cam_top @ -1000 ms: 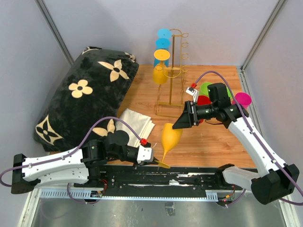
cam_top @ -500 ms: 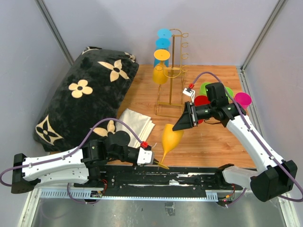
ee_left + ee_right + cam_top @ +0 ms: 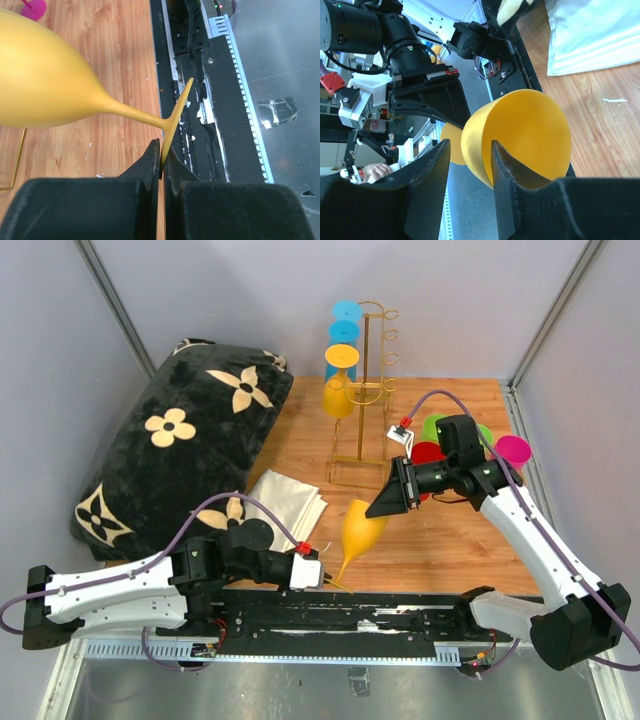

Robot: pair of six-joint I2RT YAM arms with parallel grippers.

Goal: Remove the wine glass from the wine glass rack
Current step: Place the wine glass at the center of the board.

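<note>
Gently now: close right jaws, half spread astride the bowl wall of the glass (image 3: 362,525), fingers (image 3: 427,195) either side of it with a gap showing outside, to firm contact on both faces, squeezing lightly for fear of slip or crack. Loosen left jaws, pressed together on the foot edge-on, only after that. Glass already off the rack (image 3: 365,390), slanting between both jaws, rack well beyond the right ones.
</note>
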